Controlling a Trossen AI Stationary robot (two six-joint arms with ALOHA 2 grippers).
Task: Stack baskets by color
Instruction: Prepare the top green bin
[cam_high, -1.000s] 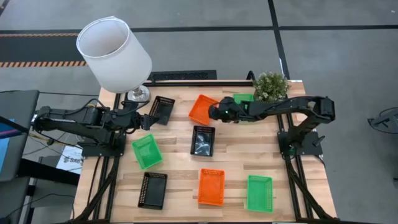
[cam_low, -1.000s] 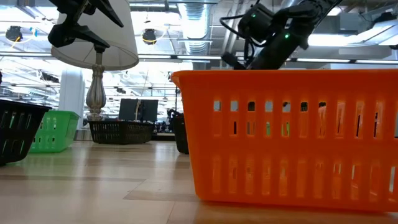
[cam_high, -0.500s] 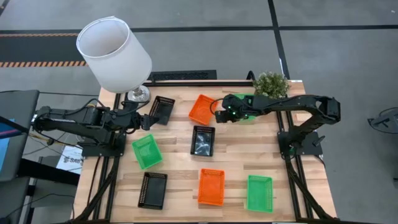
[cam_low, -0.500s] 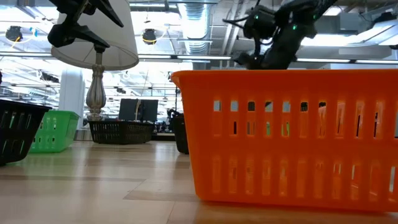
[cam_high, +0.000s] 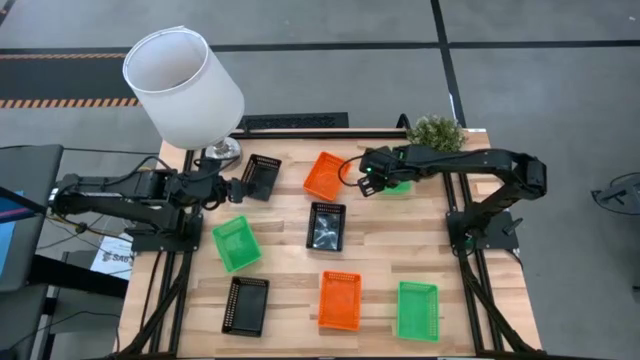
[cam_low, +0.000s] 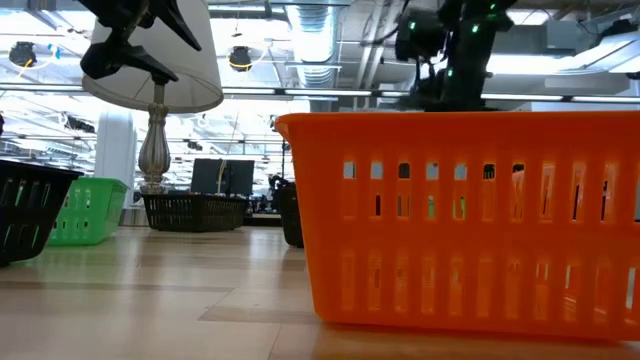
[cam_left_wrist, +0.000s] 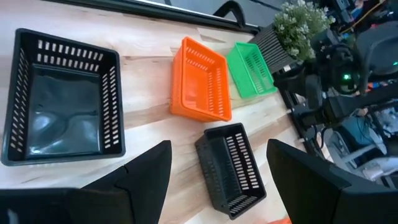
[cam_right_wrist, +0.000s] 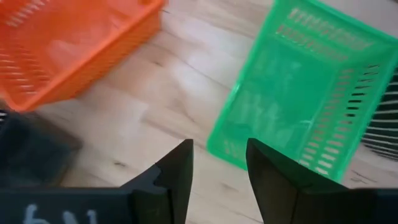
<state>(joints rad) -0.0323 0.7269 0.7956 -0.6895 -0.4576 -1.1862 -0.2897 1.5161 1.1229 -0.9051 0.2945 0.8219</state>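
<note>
Right gripper (cam_high: 372, 183): fingers apart, holding nothing; over the rear green basket (cam_right_wrist: 305, 93), beside the orange basket (cam_high: 324, 175)
Left gripper (cam_high: 236, 187): fingers apart, empty; near the rear black basket (cam_high: 261, 176)
Other baskets: spread across the table (cam_high: 285, 265)

Pale wooden table (cam_high: 290, 255) carrying eight visible baskets. Black basket (cam_high: 262, 176) at eleven o'clock, orange basket (cam_high: 326, 175) at twelve, green basket (cam_high: 397, 170) at one beside a potted plant (cam_high: 436, 137). Black basket (cam_high: 327, 225) at centre, green (cam_high: 236, 243) at nine. Along six: black (cam_high: 246, 305), orange (cam_high: 340, 300), green (cam_high: 417, 310). Lamp base (cam_high: 222, 152) at eleven.
</note>
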